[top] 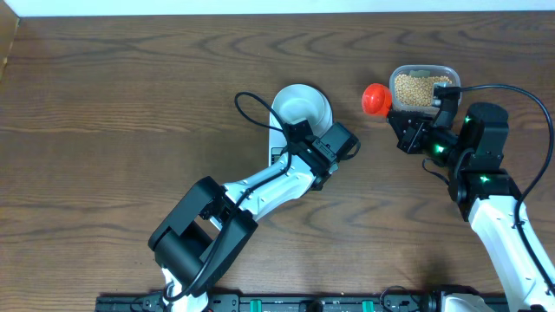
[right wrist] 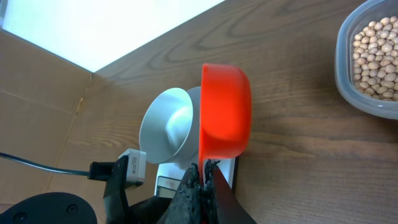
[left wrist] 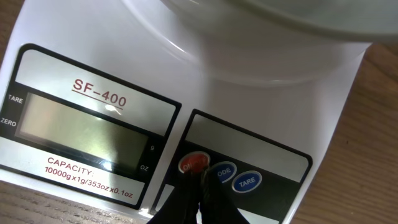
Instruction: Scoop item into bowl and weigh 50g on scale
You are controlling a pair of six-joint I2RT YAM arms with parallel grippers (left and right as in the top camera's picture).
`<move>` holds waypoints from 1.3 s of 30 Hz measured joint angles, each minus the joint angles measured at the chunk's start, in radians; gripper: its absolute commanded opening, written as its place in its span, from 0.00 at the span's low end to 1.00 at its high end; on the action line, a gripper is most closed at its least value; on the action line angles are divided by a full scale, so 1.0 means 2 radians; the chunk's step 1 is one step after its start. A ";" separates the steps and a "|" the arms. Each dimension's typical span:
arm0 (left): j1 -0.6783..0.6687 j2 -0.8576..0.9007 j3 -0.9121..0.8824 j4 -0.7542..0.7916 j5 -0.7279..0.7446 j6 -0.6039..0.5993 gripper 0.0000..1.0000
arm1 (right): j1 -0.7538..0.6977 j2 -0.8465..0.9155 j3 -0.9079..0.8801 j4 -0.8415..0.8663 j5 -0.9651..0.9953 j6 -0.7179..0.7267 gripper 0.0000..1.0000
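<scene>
Overhead, the dark wooden bench (top: pixel 104 130) carries everything, and both arms reach in from its near edge. The left arm (top: pixel 260 186) stretches across the middle and hides most of the scale (left wrist: pixel 261 93). The left wrist view shows the scale as a flat white slab marked SF-400. It has a grey display (left wrist: pixel 81 127) with a streak of glare, and beside that a red button (left wrist: pixel 191 163) and two blue ones. The left fingers (left wrist: pixel 183 200) are clenched together with nothing between them, their tips right at the red button's lower edge.

The bowl (top: pixel 301 104) sits on the scale, round and white, its pale bluish-grey inside showing plain. To its right stands a clear plastic container (right wrist: pixel 342 62) with rounded corners, well apart from the bowl. The right arm (top: pixel 486 165) comes up just beside the container.

An orange-red scoop (right wrist: pixel 225 112) hangs between the bowl and the container. The right fingers (right wrist: pixel 189 193) are clamped on its handle. From the right wrist it is tipped on edge with its outer side showing, so I cannot tell what it holds.

The beans (right wrist: pixel 376 59), small, round and tan-yellow, lie heaped inside the clear container.
</scene>
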 measured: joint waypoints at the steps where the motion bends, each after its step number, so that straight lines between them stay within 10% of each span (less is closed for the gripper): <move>1: 0.000 0.000 0.000 0.000 0.000 0.000 0.07 | 0.000 0.000 0.000 0.000 0.000 0.000 0.01; 39: 0.000 0.005 0.000 0.015 -0.010 0.000 0.07 | 0.000 0.000 0.000 0.000 0.000 -0.001 0.01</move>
